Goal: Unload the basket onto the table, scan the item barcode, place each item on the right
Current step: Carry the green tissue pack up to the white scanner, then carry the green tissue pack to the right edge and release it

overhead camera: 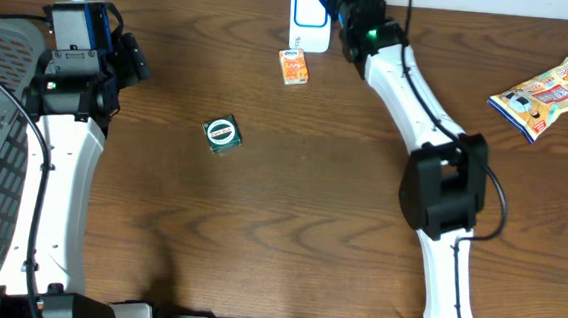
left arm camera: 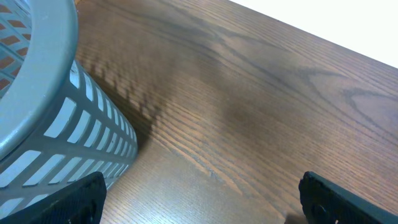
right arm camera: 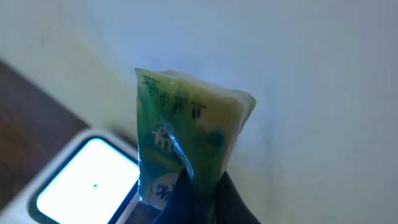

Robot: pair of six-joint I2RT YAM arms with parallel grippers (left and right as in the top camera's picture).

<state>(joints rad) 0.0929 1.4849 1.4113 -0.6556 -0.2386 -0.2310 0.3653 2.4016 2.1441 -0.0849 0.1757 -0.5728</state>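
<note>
We pinch a crinkly green-and-yellow packet (right arm camera: 186, 143) tight in our right gripper (right arm camera: 198, 202), right by the scanner (right arm camera: 87, 180), a white rounded slab with a glowing face at the far edge of the table (overhead camera: 309, 231). A small orange box (overhead camera: 293, 66) lies just beside the scanner, and a dark square pouch (overhead camera: 223, 134) lies nearer us. Far left of the scanner, our left gripper (left arm camera: 199, 205) stands wide and empty beside a grey slatted basket (left arm camera: 62, 124). Open wood grain stretches between.

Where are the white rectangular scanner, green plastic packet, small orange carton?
white rectangular scanner (right arm camera: 87, 180): right wrist, lit screen.
green plastic packet (right arm camera: 186, 124): right wrist, front face.
small orange carton (overhead camera: 293, 67): overhead, top face.
</note>
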